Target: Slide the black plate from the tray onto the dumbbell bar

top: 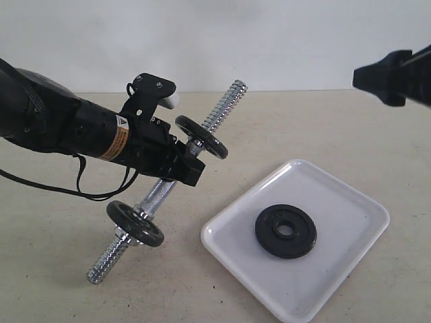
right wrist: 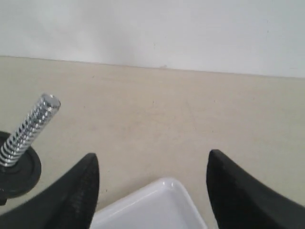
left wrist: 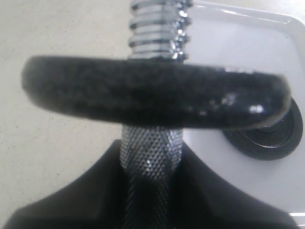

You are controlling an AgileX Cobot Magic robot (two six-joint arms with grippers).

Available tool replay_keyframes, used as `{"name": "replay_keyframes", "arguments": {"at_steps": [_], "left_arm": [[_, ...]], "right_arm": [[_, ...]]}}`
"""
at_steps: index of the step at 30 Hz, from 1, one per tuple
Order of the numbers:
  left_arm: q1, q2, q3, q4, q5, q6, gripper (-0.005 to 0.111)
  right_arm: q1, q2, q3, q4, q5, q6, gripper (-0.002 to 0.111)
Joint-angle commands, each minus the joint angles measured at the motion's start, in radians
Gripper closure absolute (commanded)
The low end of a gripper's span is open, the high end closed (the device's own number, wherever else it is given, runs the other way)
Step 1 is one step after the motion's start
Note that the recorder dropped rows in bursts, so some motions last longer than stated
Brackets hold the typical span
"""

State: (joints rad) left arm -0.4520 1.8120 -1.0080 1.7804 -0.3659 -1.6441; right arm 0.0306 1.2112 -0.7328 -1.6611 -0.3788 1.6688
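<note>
The black plate lies flat in the middle of the white tray, also visible as a dark disc in the left wrist view. My left gripper is shut on the knurled middle of the dumbbell bar, which is held tilted, its upper threaded end pointing up and away. On the bar sit two small black discs, one upper and one lower. My right gripper hangs high at the far right, open and with nothing in it, above the tray's far corner.
Everything stands on a beige tabletop with a white wall behind. The bar's lower threaded end is close to the table at the front left. A black cable loops under my left arm.
</note>
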Motion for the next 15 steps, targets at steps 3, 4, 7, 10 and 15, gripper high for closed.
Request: {"name": "replay_keyframes", "arguments": {"at_steps": [3,4,7,10,15], "left_arm": [[0.002,-0.06,-0.031,-0.036,-0.034,-0.008,0.102],[0.002,-0.06,-0.031,-0.036,-0.034,-0.008,0.102],[0.002,-0.06,-0.031,-0.036,-0.034,-0.008,0.102],[0.002,-0.06,-0.031,-0.036,-0.034,-0.008,0.102],[0.002,-0.06,-0.031,-0.036,-0.034,-0.008,0.102]], "right_arm": [[0.001,-0.002,-0.139,-0.083,-0.06,0.121,0.05],[0.001,-0.002,-0.153,-0.083,-0.079,0.131,0.05],[0.017,-0.002,-0.174,-0.083,-0.116,0.142,0.05],[0.075,0.001,-0.176,-0.083,-0.11,0.134,0.05],[0.269,0.05,-0.176,-0.083,-0.049,0.126,0.05]]}}
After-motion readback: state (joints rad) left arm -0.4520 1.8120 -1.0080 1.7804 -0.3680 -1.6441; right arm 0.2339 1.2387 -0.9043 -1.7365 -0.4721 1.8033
